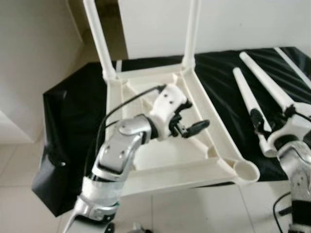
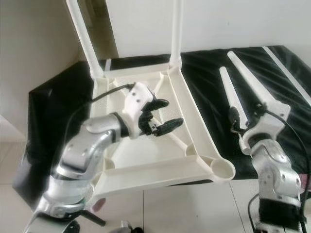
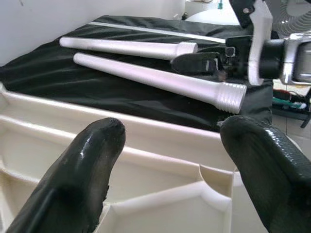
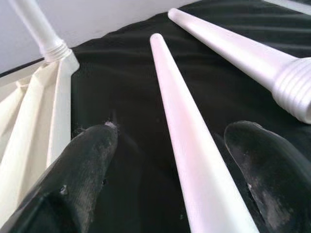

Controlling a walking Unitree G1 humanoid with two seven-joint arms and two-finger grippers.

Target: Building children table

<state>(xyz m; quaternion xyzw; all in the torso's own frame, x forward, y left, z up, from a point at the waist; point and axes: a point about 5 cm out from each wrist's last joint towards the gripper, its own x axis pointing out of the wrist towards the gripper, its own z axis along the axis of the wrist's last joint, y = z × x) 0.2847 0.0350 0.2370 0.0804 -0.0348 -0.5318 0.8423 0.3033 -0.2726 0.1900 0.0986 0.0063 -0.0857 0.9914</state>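
A white table top (image 1: 146,160) lies upside down on the black cloth. Two white legs (image 1: 99,39) stand screwed into its far corners. The near right corner socket (image 1: 245,171) holds nothing. My left gripper (image 1: 194,115) hovers open over the ribbed underside, with nothing between its fingers (image 3: 87,160). Two loose legs lie on the cloth to the right: a nearer one (image 1: 245,92) and a farther one (image 1: 265,77). My right gripper (image 4: 175,145) is open and straddles the nearer leg (image 4: 189,145) near its thick end, its fingertips (image 4: 82,165) standing apart from it.
The black cloth (image 1: 73,111) covers a low surface that ends just in front of the table top. Pale tiled floor (image 1: 19,160) lies to the left and in front. A white wall (image 1: 243,19) stands behind. A white stripe (image 2: 286,63) runs along the cloth at far right.
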